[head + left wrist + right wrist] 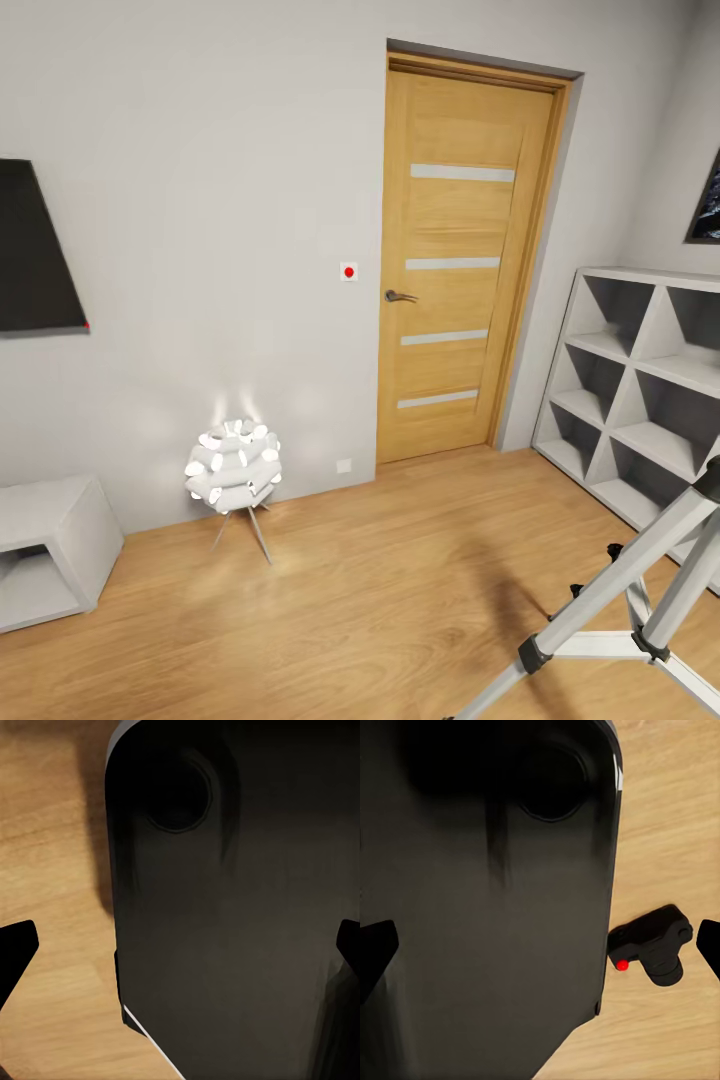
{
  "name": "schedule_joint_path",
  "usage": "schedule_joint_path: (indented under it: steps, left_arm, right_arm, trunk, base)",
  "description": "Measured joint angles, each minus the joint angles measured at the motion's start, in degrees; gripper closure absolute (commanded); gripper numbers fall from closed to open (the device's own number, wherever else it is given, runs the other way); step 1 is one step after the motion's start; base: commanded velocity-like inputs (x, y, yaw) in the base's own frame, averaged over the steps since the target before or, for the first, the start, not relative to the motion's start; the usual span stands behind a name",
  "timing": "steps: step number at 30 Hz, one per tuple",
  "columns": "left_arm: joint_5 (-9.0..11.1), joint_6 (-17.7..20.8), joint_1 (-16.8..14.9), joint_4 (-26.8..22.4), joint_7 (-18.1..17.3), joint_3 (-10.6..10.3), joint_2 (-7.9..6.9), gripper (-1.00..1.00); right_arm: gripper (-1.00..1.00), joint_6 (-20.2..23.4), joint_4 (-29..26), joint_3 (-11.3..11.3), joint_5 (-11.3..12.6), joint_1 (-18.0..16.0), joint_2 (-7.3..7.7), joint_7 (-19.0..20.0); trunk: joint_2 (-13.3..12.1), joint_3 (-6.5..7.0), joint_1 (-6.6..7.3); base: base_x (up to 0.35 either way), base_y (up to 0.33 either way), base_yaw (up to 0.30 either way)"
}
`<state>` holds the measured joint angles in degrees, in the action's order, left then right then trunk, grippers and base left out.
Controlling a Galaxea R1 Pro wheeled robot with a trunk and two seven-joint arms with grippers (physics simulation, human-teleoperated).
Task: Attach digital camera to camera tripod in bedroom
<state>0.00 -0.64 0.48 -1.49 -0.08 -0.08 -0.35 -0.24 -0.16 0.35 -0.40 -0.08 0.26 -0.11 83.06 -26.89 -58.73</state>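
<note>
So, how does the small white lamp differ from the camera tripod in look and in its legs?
The lamp is low, a glowing white ball of short tubes; the camera tripod is taller, running out of the head view. The lamp's legs are thin wires; the tripod's legs are thick silver-grey tubes with black joints. The lamp stands by the wall, the tripod nearer the white shelf. Both stand on the wood floor.

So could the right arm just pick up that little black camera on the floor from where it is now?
Probably not yet. The digital camera lies on the wood floor beyond the right gripper, whose jaws stand wide apart. A big dark body crowds the space beside it, so the arm would likely need to shift first.
</note>
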Motion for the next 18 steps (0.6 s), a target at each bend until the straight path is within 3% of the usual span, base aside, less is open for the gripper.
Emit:
schedule_joint_path:
  steps: [18]
  left_arm:
    - [0.0, 0.0, 0.0, 0.0, 0.0, 0.0, 0.0, -1.0]
  right_arm:
    - [-1.0, -2.0, 0.0, 0.0, 0.1, 0.0, 0.56, -0.1]
  trunk:
    - [0.0, 0.0, 0.0]
  base:
    - [0.0, 0.0, -0.012]
